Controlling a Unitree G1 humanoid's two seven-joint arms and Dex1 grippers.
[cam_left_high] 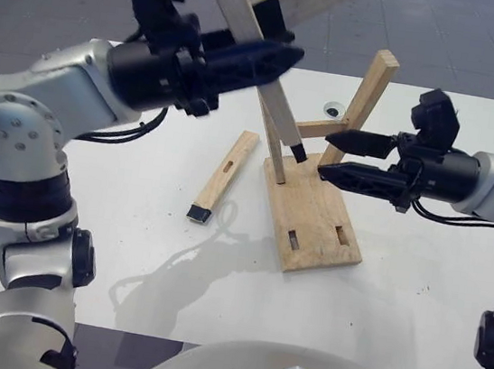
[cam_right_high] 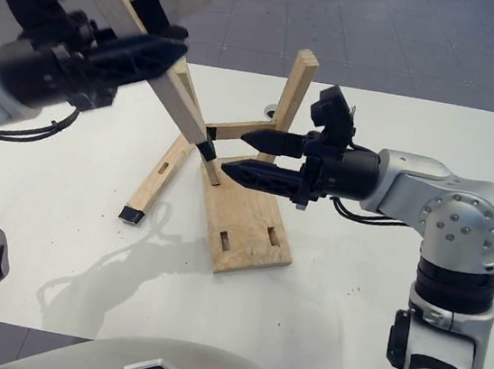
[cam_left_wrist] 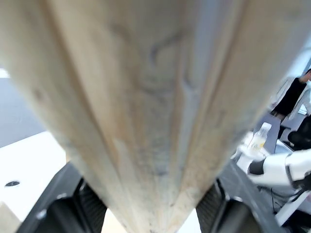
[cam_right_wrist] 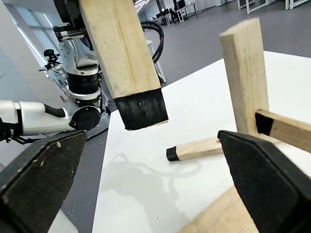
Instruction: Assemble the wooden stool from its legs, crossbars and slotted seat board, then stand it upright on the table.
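Jaws of the right gripper [cam_left_high: 327,152] stand apart, pointing left over the seat board [cam_left_high: 322,235], which lies flat on the table [cam_left_high: 414,298] with two free slots at its near end. Beside it on the left lies a loose leg [cam_left_high: 225,174], long axis running near to far. Farther on, an upright leg [cam_left_high: 368,96] with its crossbar [cam_left_high: 320,127] stands just ahead of those jaws. Higher, the left gripper [cam_left_high: 272,60] is clamped on a tilted leg [cam_left_high: 239,6], its dark tip hanging near the board's far end.

2 head eyes down over shared table [cam_left_high: 415,289]; 2 close wrist views
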